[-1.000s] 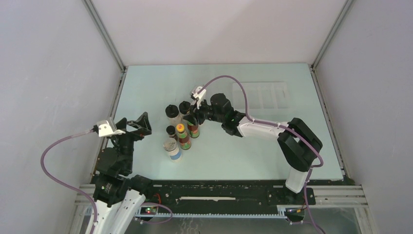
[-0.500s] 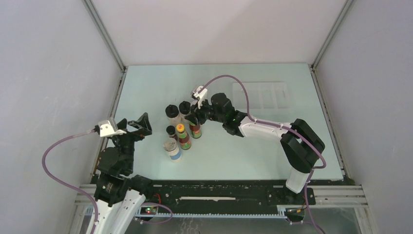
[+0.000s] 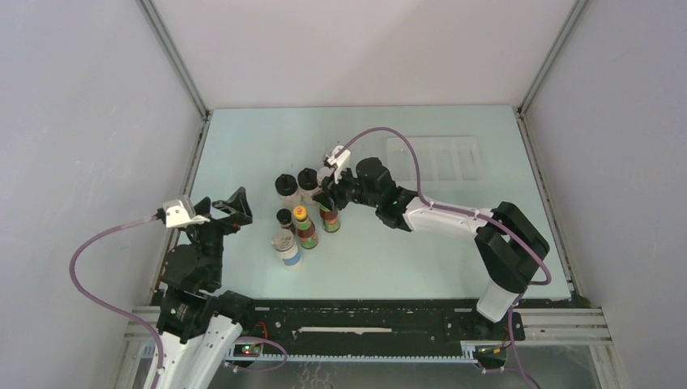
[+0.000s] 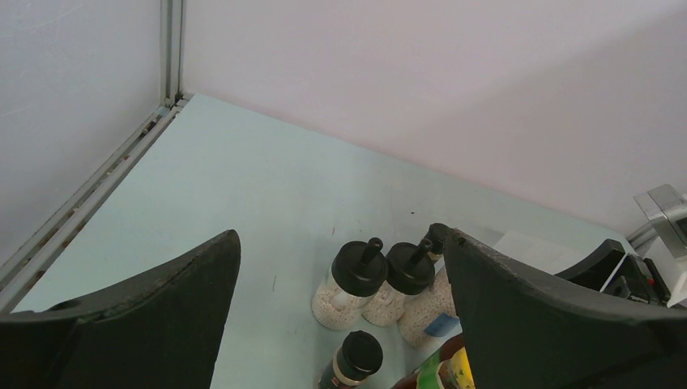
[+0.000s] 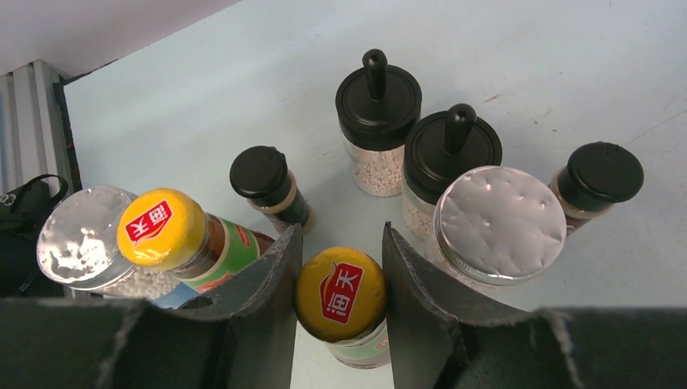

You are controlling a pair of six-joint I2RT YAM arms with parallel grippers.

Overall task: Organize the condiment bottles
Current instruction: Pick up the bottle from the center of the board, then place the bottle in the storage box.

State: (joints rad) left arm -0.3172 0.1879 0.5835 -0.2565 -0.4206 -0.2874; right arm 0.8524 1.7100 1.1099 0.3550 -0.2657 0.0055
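Right gripper clamped on an upright yellow-capped red sauce bottle, at the right side of the huddled condiment bottles; left gripper spread wide, empty, well left of them.

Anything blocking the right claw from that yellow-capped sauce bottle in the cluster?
Nothing visible. The right claw straddles the sauce bottle, fingers against both sides of its cap. A silver-lidded jar and the second sauce bottle crowd the claw's outer sides.
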